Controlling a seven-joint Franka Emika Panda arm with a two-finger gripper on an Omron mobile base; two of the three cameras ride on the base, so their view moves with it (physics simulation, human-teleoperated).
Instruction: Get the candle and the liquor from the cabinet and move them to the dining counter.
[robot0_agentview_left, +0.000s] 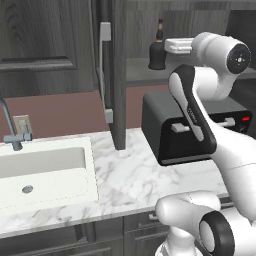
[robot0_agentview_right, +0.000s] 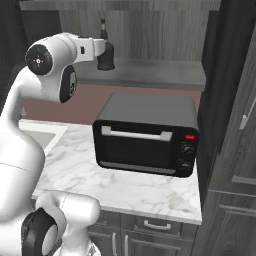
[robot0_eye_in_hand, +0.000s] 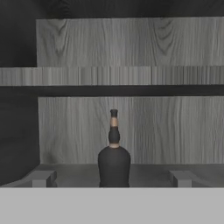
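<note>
**Setting: domestic kitchen, rendered**

The premises present as a home kitchen. A white grey-veined marble worktop (robot0_agentview_left: 130, 175) carries an inset white sink (robot0_agentview_left: 45, 172) with a grey tap (robot0_agentview_left: 12, 132) at its back edge. A black toaster oven (robot0_agentview_right: 146, 135) with a bar handle and knobs stands on the worktop. Dark grey wood-grain wall cabinets (robot0_agentview_right: 150, 30) hang above, one door (robot0_agentview_left: 117, 75) open; low drawers (robot0_agentview_right: 157, 227) sit below. A wall socket (robot0_agentview_left: 21, 123) is set in the reddish-brown backsplash (robot0_agentview_left: 55, 107).

Liquor (robot0_eye_in_hand: 113, 164) base cut off in the hand view.
</note>
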